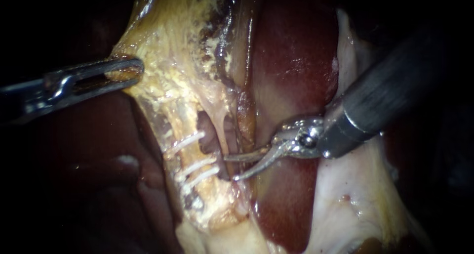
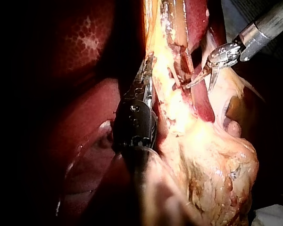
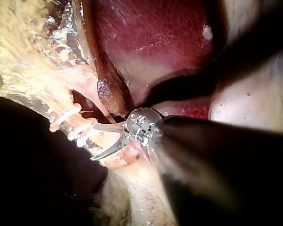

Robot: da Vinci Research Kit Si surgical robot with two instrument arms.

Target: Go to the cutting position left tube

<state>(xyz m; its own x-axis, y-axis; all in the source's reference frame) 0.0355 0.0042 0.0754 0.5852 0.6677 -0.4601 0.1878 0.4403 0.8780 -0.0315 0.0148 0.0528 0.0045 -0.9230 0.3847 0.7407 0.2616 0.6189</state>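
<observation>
The left tube (image 1: 183, 156) runs down through yellowish tissue and carries three white clips (image 1: 186, 142). To its right a thinner strand (image 1: 223, 131) crosses a dark opening. My right instrument (image 1: 230, 168) comes in from the upper right; its curved blades stand open, tips just right of the lower two clips and apart from the tube. My left instrument (image 1: 126, 69) has its jaws shut on the yellowish tissue (image 1: 163, 61) higher up. In the right wrist view the open blades (image 3: 94, 142) lie beside the clips (image 3: 66, 117). The left wrist view shows my left instrument (image 2: 145, 77) along the tissue's edge.
Dark red liver (image 1: 291, 61) lies behind and right of the tubes. Pale tissue (image 1: 345, 199) spreads under my right instrument's shaft. In the left wrist view my right instrument (image 2: 205, 80) sits across the yellow tissue from the left one.
</observation>
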